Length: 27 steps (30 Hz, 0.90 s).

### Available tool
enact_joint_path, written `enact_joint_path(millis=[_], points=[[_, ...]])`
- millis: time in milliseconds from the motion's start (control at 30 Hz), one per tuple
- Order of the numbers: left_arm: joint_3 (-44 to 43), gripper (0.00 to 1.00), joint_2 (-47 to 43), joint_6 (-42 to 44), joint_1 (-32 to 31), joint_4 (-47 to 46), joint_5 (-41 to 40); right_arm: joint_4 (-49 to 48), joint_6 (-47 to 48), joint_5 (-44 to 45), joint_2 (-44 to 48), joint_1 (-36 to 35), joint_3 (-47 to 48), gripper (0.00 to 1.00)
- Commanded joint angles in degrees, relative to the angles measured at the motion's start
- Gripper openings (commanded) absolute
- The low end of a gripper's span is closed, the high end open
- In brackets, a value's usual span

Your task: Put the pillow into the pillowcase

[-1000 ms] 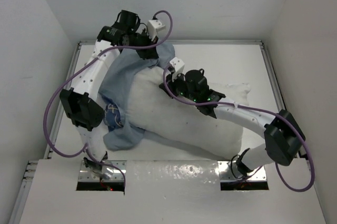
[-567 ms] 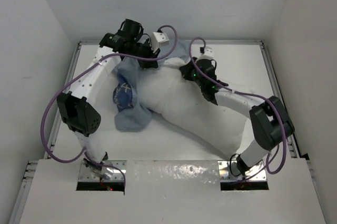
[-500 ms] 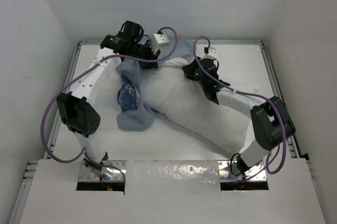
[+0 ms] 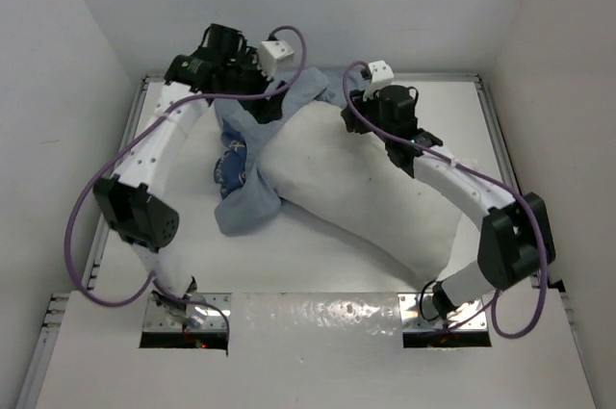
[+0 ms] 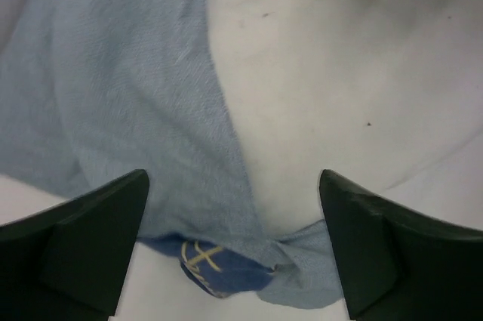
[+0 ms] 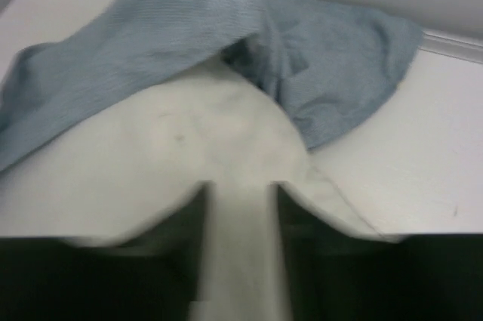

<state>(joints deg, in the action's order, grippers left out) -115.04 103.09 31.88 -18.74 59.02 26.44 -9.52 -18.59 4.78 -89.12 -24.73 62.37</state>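
The pillow (image 4: 366, 188) lies slantwise on the desk (image 4: 289, 269), one end at the far left and the other reaching to the near right. The pillowcase (image 4: 245, 202) is drawn over the far left end only; most of the white cushion is bare. The blue cloth bunches along the pillow's left side, showing mostly its pale grey-blue inner face, with a patch of darker navy (image 4: 229, 166) showing in the folds. A loose flap rests on the desk at the near left, and another part is heaped behind the pillow's far corner. The left gripper (image 4: 265, 106) hovers over the covered end. In the left wrist view its fingers (image 5: 83, 238) stand wide apart with nothing between them, released above the seam where cloth meets cushion. The right gripper (image 4: 366, 115) sits at the pillow's far edge, just right of the pillowcase. In the blurred right wrist view a strip of white pillow fabric runs between its dark fingers (image 6: 113, 276), and I cannot tell whether they pinch it or have let go.
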Motion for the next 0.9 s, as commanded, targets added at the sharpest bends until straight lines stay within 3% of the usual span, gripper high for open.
enact_joint_path(millis=[0,33,67,100,133,167,200,300,367,467,600,633,700,733,767,800,833,867], points=[[8.90,0.68,-11.47,-2.35,3.09,-3.73,-4.46,5.89,15.05,-15.53,6.32,-1.02,3.28,0.06],[12.35,0.33,-13.33,-4.09,4.14,-4.61,-5.42,7.66,16.29,-16.54,6.50,-3.20,3.55,0.00],[15.95,0.01,-14.74,-5.32,4.50,-6.36,-5.95,11.24,17.96,-16.99,6.59,-4.87,3.72,0.00],[21.65,0.00,-16.32,-6.21,5.37,-6.29,-5.70,12.41,22.32,-15.08,6.59,-9.24,3.38,0.00],[24.05,0.10,-16.69,-6.74,5.90,-6.38,-5.35,12.59,23.85,-13.93,6.59,-11.63,2.76,0.10],[26.25,0.23,-16.78,-7.52,6.35,-6.47,-4.99,11.46,24.91,-13.39,6.42,-13.66,0.84,0.56],[29.84,0.35,-16.69,-8.58,6.78,-6.90,-4.99,10.41,25.61,-13.56,6.24,-15.50,-0.22,0.73],[34.51,0.66,-16.25,-11.13,7.67,-8.22,-3.06,6.80,27.19,-11.21,4.31,-21.66,-2.77,0.99],[36.63,0.75,-16.34,-13.15,7.67,-11.28,-2.71,2.69,28.25,-6.30,1.95,-24.92,-5.05,0.99],[39.98,0.77,-15.90,-15.17,7.41,-15.33,-1.74,-5.13,29.22,-1.54,-3.48,-27.03,-6.99,0.99],[43.48,0.61,-13.45,-17.37,7.40,-19.02,-0.69,-6.74,28.17,7.60,-12.20,-27.30,-2.44,0.99],[44.37,0.47,-13.27,-17.90,7.40,-21.21,-0.42,-6.65,28.43,9.79,-13.78,-27.30,-0.60,0.96],[45.87,0.32,-12.39,-19.21,7.40,-22.63,0.19,-5.95,28.69,14.81,-17.74,-27.21,1.17,0.81],[45.87,0.17,-12.04,-19.31,7.40,-22.81,0.89,-5.25,28.78,15.78,-18.54,-27.21,2.31,0.50],[45.61,0.07,-11.86,-19.31,7.40,-22.64,1.59,-5.51,28.78,16.40,-18.98,-27.13,2.32,0.24],[45.44,0.00,-11.94,-19.22,7.40,-22.46,1.95,-6.47,28.52,16.93,-18.90,-27.12,1.97,0.07],[45.35,0.00,-12.38,-18.79,7.49,-21.94,2.04,-7.70,28.35,16.50,-18.46,-26.95,1.53,0.00],[45.17,0.00,-13.69,-18.26,7.58,-21.76,1.95,-7.53,28.08,15.28,-18.11,-26.69,1.79,0.00]])
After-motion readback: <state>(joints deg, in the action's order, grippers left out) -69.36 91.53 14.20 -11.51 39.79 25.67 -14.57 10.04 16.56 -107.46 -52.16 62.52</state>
